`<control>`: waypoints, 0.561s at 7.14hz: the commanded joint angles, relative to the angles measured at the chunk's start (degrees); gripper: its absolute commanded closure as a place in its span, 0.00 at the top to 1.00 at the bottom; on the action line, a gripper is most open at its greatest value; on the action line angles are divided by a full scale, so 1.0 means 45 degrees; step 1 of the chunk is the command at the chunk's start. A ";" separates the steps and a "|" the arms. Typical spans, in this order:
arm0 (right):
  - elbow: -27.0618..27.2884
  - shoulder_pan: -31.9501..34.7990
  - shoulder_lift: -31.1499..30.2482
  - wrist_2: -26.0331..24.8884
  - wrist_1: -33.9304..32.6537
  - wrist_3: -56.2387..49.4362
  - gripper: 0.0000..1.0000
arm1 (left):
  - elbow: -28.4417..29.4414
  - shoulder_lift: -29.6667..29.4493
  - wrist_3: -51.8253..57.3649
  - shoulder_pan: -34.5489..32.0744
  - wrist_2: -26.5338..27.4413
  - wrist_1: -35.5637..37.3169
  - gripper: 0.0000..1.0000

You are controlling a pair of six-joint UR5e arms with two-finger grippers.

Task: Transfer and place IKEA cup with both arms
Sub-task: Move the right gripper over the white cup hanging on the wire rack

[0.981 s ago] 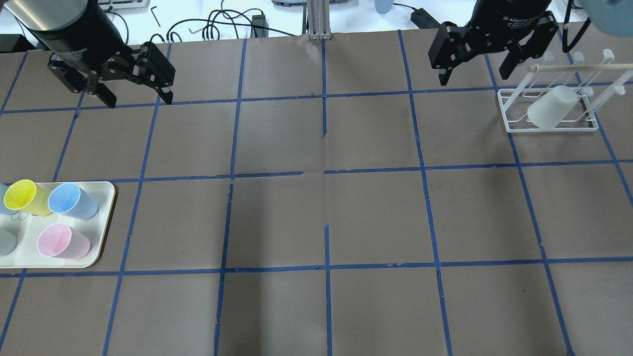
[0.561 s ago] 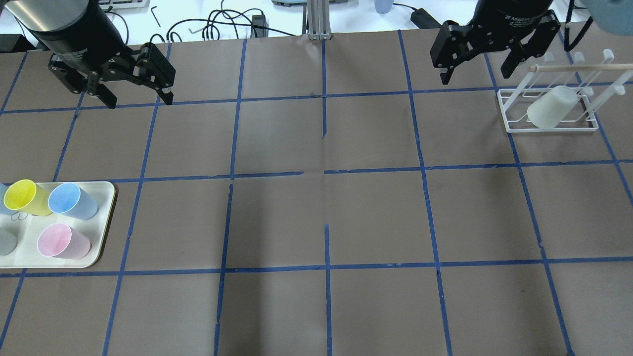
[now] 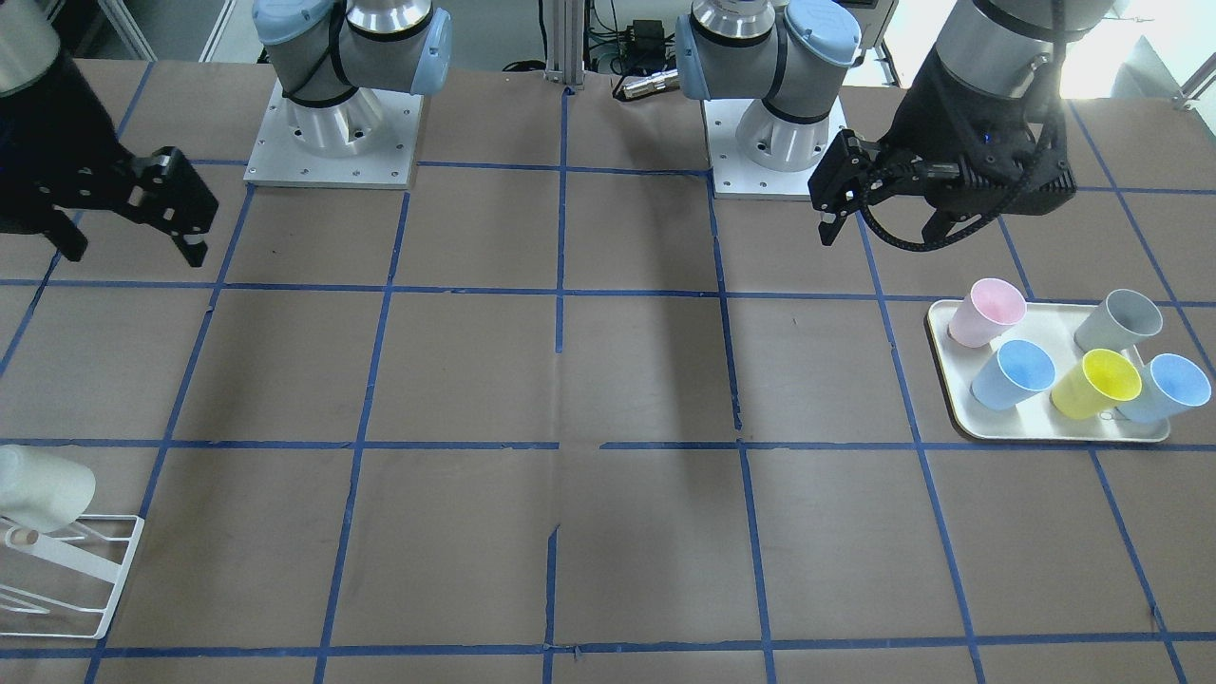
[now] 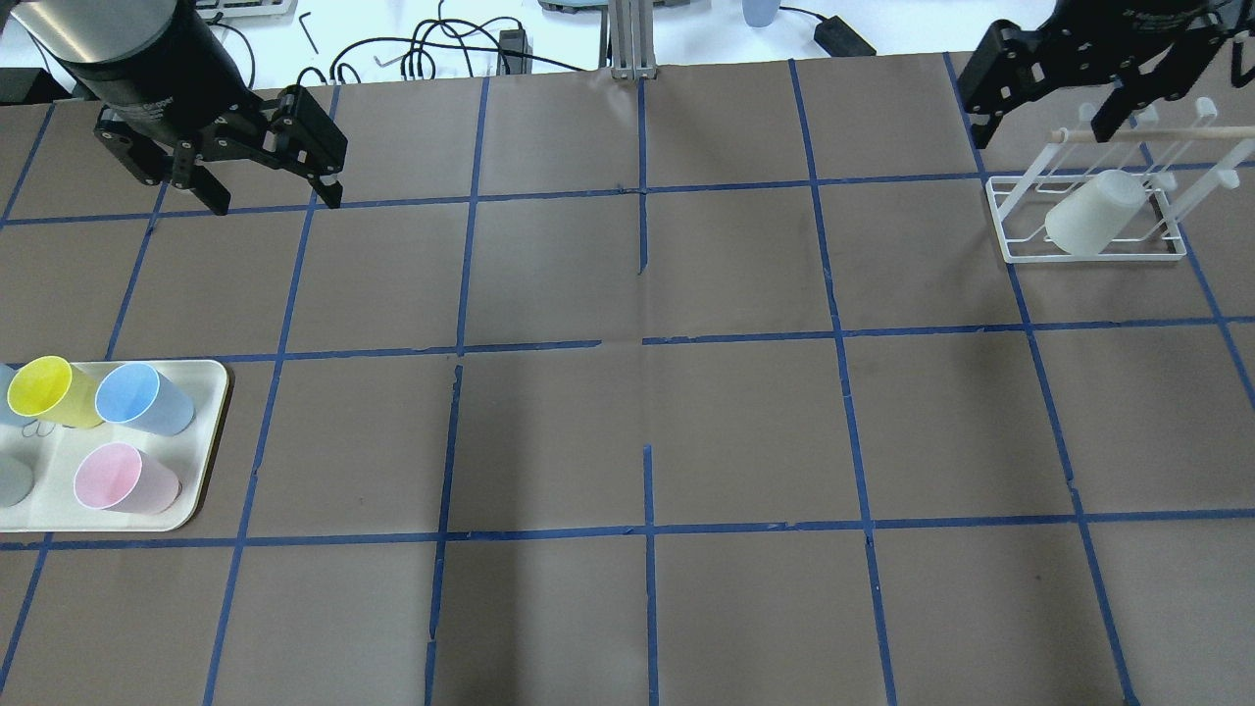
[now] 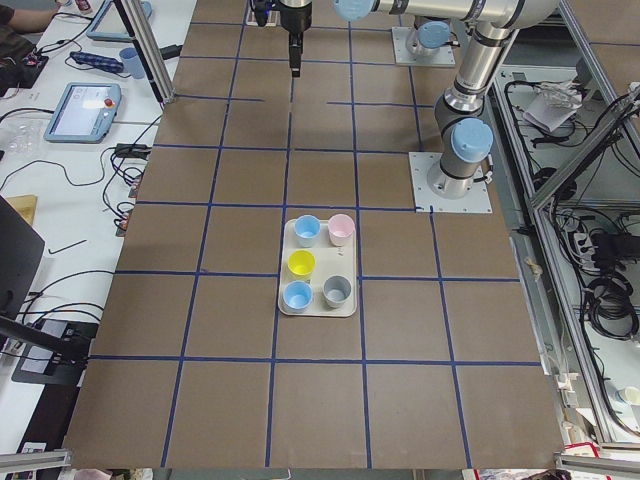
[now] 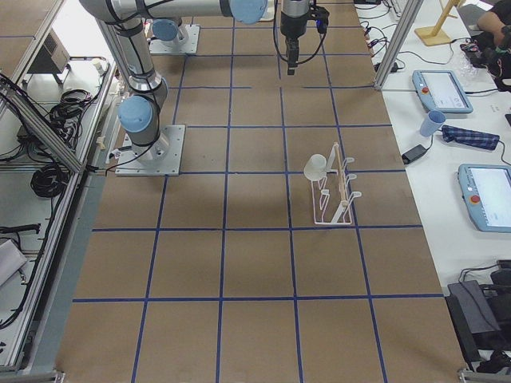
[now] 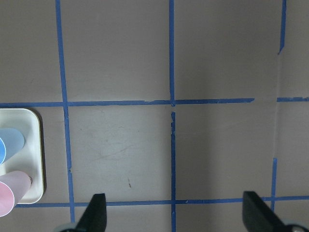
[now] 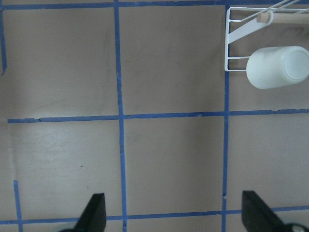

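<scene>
The right gripper [image 4: 1042,132], jaws spread, is found shifted rightward in the overhead view; the left gripper [image 4: 275,201], likewise spread, and the IKEA cup [image 4: 1093,211] are unmoved.

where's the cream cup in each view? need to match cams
Front-facing: cup at lower-left edge.
Overhead: cup upper right.
Exterior left: not in it.
Exterior right: cup near centre.
Left wrist: not in it.
Right wrist: cup upper right.
Shared landmark: the white rack holding it.
</scene>
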 commanded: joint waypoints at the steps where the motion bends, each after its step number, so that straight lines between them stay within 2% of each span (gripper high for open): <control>1: 0.0007 -0.2008 0.0055 0.0112 -0.0058 -0.2212 1.00 | -0.0063 0.0046 0.0005 0.0013 0.0011 0.0030 1.00; 3: 0.0046 -0.3359 0.0308 0.0810 -0.0485 -0.3084 1.00 | -0.0063 0.0066 -0.0014 0.0014 -0.0027 0.0030 1.00; 4: -0.0205 -0.3364 0.1141 0.0815 -0.0972 -0.3123 1.00 | -0.0082 0.0066 0.0005 0.0014 -0.0028 0.0030 1.00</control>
